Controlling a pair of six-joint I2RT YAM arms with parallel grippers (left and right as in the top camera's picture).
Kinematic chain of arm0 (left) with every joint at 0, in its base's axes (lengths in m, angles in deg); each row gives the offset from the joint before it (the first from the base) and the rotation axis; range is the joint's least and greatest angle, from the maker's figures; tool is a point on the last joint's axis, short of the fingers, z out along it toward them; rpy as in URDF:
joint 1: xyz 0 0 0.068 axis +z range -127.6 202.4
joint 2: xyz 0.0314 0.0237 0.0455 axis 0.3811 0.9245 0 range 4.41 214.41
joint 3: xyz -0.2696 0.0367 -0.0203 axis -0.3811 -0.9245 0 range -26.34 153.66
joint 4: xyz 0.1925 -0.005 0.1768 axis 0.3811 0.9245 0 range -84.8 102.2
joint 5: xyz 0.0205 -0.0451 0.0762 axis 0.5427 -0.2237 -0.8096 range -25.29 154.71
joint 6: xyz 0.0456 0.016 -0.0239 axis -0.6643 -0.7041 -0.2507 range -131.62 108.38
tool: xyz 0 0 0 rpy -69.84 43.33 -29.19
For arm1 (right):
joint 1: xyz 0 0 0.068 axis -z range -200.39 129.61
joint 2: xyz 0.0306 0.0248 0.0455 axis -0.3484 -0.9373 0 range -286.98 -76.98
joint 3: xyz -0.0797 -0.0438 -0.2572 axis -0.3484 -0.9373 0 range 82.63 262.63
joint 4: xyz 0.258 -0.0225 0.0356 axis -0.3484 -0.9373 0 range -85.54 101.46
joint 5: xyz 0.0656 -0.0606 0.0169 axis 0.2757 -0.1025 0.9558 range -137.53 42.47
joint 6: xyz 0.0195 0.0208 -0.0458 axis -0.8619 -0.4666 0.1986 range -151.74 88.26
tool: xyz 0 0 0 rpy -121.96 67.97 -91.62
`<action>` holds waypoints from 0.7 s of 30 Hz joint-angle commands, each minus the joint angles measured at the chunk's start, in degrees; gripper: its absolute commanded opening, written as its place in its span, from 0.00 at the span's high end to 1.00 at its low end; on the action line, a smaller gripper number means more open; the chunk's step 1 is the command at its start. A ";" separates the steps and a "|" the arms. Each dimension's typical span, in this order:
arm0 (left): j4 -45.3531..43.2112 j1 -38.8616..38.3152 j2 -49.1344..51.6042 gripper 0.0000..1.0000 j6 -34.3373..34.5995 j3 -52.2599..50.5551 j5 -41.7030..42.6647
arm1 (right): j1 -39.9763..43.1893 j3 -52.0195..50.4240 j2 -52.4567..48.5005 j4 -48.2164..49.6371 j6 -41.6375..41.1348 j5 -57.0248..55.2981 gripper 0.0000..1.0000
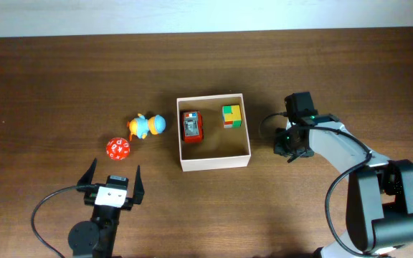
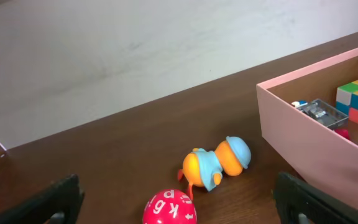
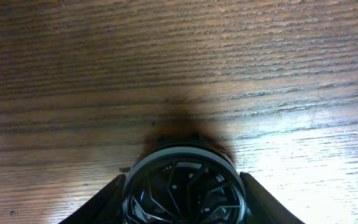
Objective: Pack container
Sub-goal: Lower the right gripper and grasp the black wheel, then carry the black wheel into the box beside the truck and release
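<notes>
The container is a square, shallow, white-walled box at the table's middle, with a red toy vehicle and a multicoloured cube inside. Left of it lie an orange and blue duck toy and a red lettered ball. My left gripper stands open just in front of the ball, its fingers wide apart on either side. To the right of the box, my right gripper points down at the table. Its fingers press both sides of a round black spoked wheel.
The duck lies between the ball and the container's near wall in the left wrist view. The right arm's base fills the lower right corner. A pale wall runs along the table's far edge.
</notes>
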 commanded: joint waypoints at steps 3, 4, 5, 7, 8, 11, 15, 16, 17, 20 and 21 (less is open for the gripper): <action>0.11 -0.28 -0.39 0.01 -0.68 -0.37 -0.24 | 0.00 -0.07 -0.39 0.07 -0.09 0.24 0.51; 0.11 -0.28 -0.39 0.01 -0.68 -0.37 -0.24 | 0.02 0.24 -0.39 -0.09 -0.09 0.50 0.51; 0.13 -0.28 -0.39 0.01 -0.68 -0.37 -0.24 | 0.02 0.61 -0.39 -0.26 -0.07 0.96 0.51; 0.13 -0.28 -0.39 0.01 -0.68 -0.37 -0.24 | 0.02 1.95 -0.39 -0.81 0.85 2.58 0.51; 0.11 -0.28 -0.39 0.01 -0.68 -0.37 -0.24 | 0.02 2.64 -0.39 -1.01 2.01 4.02 0.51; 0.11 -0.28 -0.39 0.01 -0.68 -0.37 -0.24 | 0.02 5.57 -0.39 -2.25 5.18 8.63 0.51; 0.13 -0.28 -0.39 0.01 -0.68 -0.37 -0.24 | 0.02 12.04 -0.39 -6.56 8.76 12.90 0.51; 0.11 -0.28 -0.39 0.01 -0.68 -0.37 -0.24 | 0.02 13.57 -0.39 -7.56 9.92 13.99 0.51; 0.11 -0.28 -0.39 0.01 -0.68 -0.37 -0.24 | 0.02 14.88 -0.39 -8.50 10.62 14.86 0.51; 0.13 -0.28 -0.39 0.01 -0.68 -0.37 -0.24 | 0.02 19.61 -0.37 -12.07 13.11 16.90 0.51; 0.13 -0.28 -0.39 0.01 -0.68 -0.37 -0.24 | 0.02 21.40 -0.35 -13.35 13.11 17.11 0.51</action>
